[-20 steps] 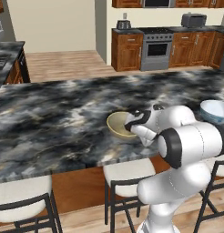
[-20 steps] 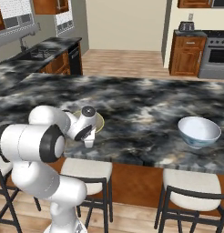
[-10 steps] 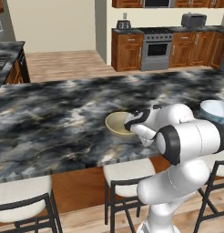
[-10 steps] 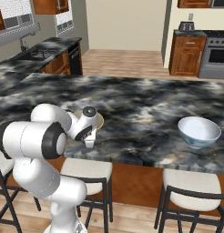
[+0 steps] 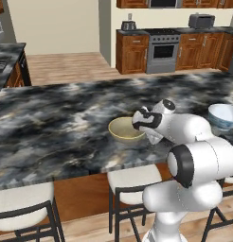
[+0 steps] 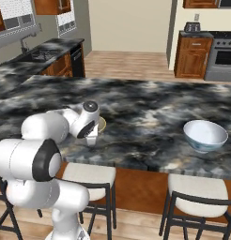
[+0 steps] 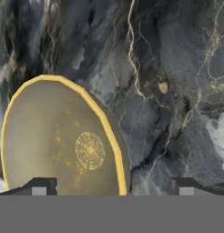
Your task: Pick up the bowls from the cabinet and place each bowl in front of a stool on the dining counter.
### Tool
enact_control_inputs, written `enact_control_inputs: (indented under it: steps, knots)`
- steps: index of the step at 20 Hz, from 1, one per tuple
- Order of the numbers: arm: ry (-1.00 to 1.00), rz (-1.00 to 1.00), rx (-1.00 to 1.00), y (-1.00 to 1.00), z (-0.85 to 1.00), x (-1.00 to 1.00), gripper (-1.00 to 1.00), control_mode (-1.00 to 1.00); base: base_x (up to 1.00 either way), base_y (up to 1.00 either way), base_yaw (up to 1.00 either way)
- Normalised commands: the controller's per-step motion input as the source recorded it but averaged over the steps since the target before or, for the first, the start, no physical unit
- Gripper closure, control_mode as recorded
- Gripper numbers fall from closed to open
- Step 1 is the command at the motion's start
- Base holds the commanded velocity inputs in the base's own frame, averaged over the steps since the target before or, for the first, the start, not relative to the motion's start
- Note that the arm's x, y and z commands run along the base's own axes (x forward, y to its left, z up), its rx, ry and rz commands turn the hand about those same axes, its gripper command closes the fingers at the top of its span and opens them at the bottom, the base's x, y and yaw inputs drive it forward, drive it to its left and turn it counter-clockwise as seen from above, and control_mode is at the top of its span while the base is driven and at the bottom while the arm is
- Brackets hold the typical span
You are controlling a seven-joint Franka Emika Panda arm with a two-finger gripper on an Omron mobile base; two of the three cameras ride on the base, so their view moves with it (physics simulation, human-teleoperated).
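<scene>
Bowls: the olive bowl (image 5: 125, 130) sits on the counter (image 5: 57, 123), stiff, light, maybe breakable; take it by the rim; jaws stand open

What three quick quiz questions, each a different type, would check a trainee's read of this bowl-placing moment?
1. True or false: the jaws are clamped on the olive bowl.
2. Which bowl sits nearer the gripper? A) the olive bowl B) the patterned bowl
3. Fill in: both bowls rest on the ___.

Key
1. False: the jaws stand open, straddling its rim.
2. A
3. dining counter
</scene>
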Motion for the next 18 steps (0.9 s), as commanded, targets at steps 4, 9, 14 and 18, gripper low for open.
enact_control_inputs:
  steps: [4, 9, 14, 18]
  knots:
    - [0.00, 0.04, -0.01, -0.01, 0.83, -0.40, -1.00, -1.00, 0.00, 0.00, 0.00]
    - [0.00, 0.00, -0.04, -0.09, 0.48, -1.00, -1.00, -1.00, 0.00, 0.00, 0.00]
    - [0.03, 0.01, -0.03, -0.01, 0.41, -1.00, -1.00, -1.00, 0.00, 0.00, 0.00]
    - [0.09, 0.06, -0.01, 0.00, 0.58, -0.99, -1.00, -1.00, 0.00, 0.00, 0.00]
